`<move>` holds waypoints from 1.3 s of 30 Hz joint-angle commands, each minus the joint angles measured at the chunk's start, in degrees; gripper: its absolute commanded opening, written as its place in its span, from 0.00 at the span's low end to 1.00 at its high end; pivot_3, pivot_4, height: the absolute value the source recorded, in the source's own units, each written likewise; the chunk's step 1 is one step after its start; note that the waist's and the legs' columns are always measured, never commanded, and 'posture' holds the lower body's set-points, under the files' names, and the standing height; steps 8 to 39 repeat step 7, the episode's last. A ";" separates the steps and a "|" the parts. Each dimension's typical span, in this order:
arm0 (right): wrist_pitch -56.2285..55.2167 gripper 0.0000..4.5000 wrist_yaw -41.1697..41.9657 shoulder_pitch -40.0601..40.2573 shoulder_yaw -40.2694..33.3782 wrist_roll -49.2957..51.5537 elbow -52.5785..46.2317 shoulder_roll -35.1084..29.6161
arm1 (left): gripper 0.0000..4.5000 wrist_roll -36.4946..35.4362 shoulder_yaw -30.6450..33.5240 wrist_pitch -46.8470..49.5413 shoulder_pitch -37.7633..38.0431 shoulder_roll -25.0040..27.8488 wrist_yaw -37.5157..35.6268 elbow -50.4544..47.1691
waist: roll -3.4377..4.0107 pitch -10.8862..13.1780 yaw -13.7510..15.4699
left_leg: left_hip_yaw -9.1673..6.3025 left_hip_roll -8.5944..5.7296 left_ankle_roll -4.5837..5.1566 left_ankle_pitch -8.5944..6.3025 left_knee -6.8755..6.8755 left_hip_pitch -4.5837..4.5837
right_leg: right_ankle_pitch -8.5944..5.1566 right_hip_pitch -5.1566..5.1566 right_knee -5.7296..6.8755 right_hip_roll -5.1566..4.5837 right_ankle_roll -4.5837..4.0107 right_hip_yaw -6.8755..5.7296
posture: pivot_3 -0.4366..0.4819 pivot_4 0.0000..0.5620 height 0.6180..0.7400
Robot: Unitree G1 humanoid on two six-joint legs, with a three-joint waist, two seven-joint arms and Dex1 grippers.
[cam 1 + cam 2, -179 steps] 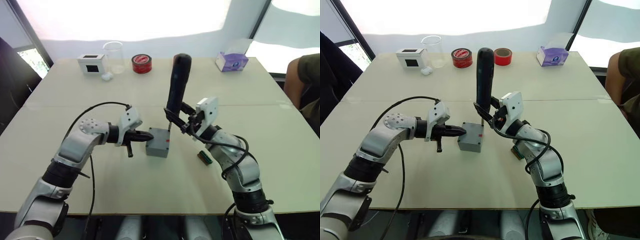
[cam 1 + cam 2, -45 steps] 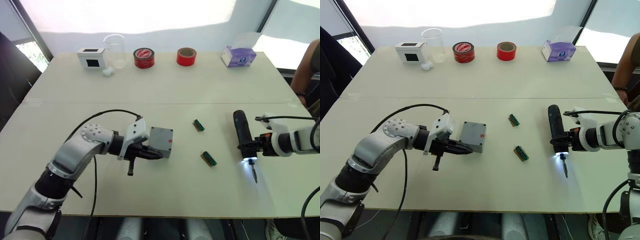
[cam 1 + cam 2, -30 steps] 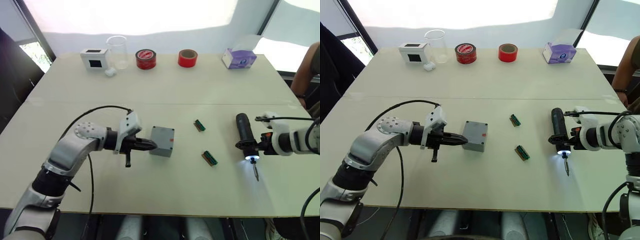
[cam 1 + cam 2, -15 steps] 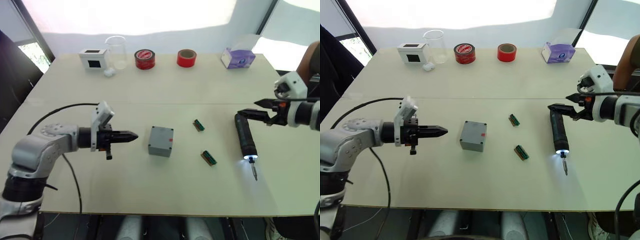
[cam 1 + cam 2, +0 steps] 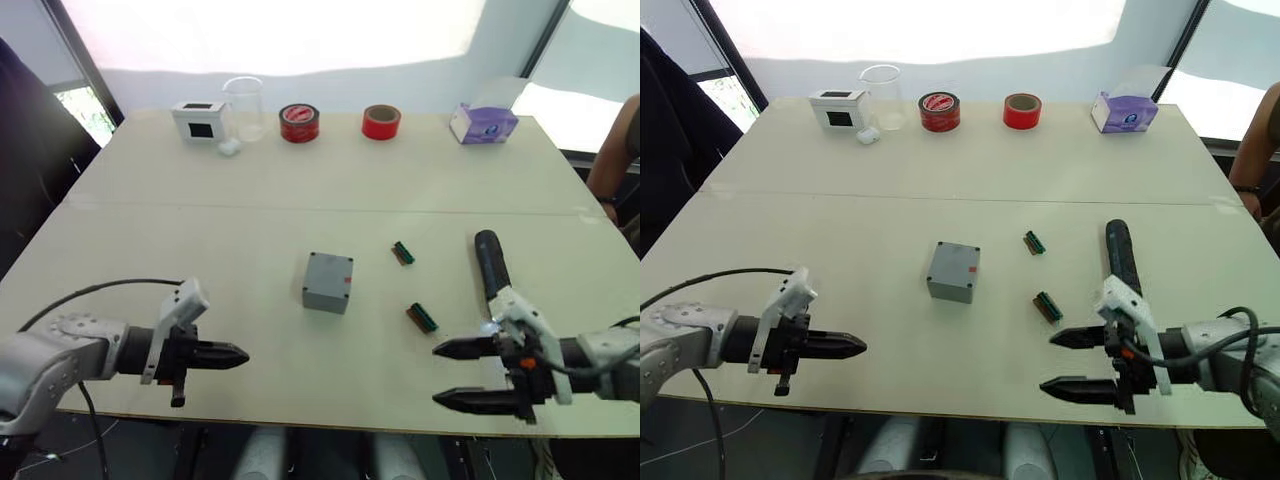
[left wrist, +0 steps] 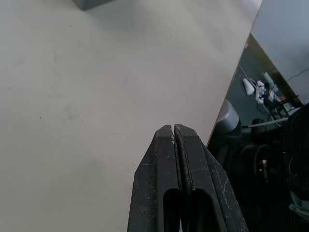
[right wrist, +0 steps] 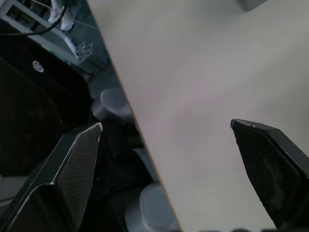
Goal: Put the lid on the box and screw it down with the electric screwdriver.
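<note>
The grey box (image 5: pixel 324 301) stands in the middle of the table with the grey lid (image 5: pixel 329 273) sitting flat on top of it, a small red mark on its right side. To the right of it the black electric screwdriver (image 5: pixel 489 262) lies on the table, its near end hidden behind my right wrist. My right gripper (image 5: pixel 436 375) hovers open and empty at the table's front edge, in front of the screwdriver and apart from it. At the front left, my left gripper (image 5: pixel 240 354) is shut on nothing, well short of the box.
Along the far edge stand a white box with a black window (image 5: pixel 201 120), a glass beaker (image 5: pixel 243 106), two red tape rolls (image 5: pixel 299 122) (image 5: pixel 381 121) and a tissue box (image 5: pixel 484 123). Two small green parts (image 5: pixel 403 252) (image 5: pixel 422 318) lie between box and screwdriver. A person's arm (image 5: pixel 622 150) is at the right.
Both arms have pulled back toward the table's front edge. The right gripper has left the screwdriver's far end and now hangs open in front of it. The left gripper stays shut.
</note>
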 commanded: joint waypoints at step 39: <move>-1.06 0.99 -3.01 0.73 0.42 0.68 -2.59 1.08 | 0.00 -4.18 1.03 -0.01 1.27 -1.76 0.85 -0.62 | 0.01 -0.01 -0.07 | 0.00 0.00 0.00 0.00 -0.03 0.01 | 0.02 0.00 -0.04 -0.01 -0.02 0.00 | 0.48 0.27 1.00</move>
